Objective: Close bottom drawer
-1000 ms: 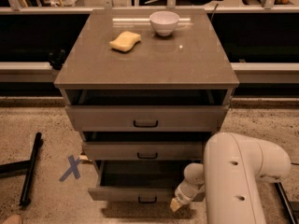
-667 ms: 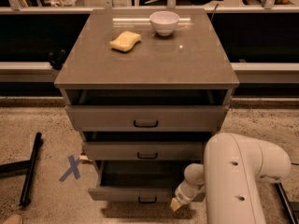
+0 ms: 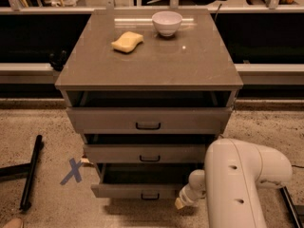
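Note:
The bottom drawer (image 3: 137,190) is the lowest of three grey-beige drawers and stands pulled out, its dark inside showing behind the flat front panel with a small dark handle (image 3: 150,196). My white arm (image 3: 237,184) reaches in from the lower right. The gripper (image 3: 182,202) is at the right end of the bottom drawer's front panel, close to or touching it. The top drawer (image 3: 147,120) and middle drawer (image 3: 148,153) are also pulled out somewhat.
On the cabinet top (image 3: 190,65) lie a yellow sponge (image 3: 127,42) and a white bowl (image 3: 166,23). A blue tape X (image 3: 72,171) marks the speckled floor at left, beside a black bar (image 3: 31,172). Dark shelving runs behind the cabinet.

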`<act>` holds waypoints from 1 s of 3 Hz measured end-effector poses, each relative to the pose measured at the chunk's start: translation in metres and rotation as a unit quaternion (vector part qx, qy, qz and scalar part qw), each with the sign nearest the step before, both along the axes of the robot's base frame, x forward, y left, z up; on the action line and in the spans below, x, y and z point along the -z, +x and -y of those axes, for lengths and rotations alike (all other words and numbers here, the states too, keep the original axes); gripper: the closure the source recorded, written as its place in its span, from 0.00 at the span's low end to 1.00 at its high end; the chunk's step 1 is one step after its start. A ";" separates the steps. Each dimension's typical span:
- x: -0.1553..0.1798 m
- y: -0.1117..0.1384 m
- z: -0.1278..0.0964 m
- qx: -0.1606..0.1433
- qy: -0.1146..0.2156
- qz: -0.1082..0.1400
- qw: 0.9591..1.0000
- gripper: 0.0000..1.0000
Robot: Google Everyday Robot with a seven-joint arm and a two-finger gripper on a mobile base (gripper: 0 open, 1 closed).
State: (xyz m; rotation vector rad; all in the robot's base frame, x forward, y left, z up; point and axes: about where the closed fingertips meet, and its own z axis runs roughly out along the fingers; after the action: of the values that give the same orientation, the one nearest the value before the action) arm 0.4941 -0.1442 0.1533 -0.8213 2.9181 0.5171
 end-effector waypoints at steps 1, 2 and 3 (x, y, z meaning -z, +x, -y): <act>0.005 0.061 0.007 0.029 0.003 0.062 0.998 1.00; 0.005 0.059 0.006 0.029 0.003 0.062 0.998 1.00; -0.002 0.105 0.006 0.042 0.009 0.108 0.993 1.00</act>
State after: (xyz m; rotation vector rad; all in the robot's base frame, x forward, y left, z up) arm 0.5996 -0.1505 0.1554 -0.7002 2.7317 0.4199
